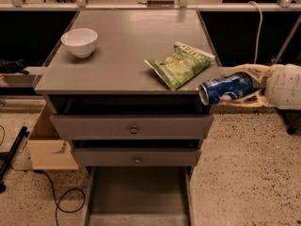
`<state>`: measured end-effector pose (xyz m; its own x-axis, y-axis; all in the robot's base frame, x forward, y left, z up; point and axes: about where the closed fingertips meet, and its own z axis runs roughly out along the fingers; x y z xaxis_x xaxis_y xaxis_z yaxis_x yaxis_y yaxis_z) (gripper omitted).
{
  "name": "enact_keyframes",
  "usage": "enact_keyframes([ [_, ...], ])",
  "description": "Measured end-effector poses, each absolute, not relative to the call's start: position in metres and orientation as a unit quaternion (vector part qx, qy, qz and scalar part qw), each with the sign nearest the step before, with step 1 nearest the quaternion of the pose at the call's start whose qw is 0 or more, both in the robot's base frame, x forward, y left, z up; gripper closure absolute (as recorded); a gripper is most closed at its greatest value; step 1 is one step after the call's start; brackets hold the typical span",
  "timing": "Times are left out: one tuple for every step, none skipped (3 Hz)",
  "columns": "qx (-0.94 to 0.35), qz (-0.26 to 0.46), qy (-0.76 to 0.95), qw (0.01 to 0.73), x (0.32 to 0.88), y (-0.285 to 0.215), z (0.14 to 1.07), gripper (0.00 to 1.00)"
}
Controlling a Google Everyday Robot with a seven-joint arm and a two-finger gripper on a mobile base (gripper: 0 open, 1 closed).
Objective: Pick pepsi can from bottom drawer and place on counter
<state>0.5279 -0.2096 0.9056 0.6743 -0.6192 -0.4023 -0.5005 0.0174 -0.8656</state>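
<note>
Camera view shows you the hand point(243, 87) clenched around the pepsi can point(225, 89), which lies sideways just off the worktop's point(131, 51) front-right corner, long axis pointing to 9 o'clock, toward that surface.

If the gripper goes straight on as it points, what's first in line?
The gripper, right of the counter, points left holding the pepsi can. Probably the counter's front-right corner; if it clears that, the green chip bag. Height unclear.
</note>
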Motion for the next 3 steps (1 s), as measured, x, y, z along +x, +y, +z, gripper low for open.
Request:
enact_keyframes([
  [-0.699, -0.05, 0.4, 0.59, 0.528, -0.21, 0.906, 1.0],
  [-0.695, -0.052, 0.407, 0.59, 0.537, -0.209, 0.906, 1.0],
  [-0.683, -0.052, 0.43, 0.588, 0.561, -0.213, 0.912, 1.0],
])
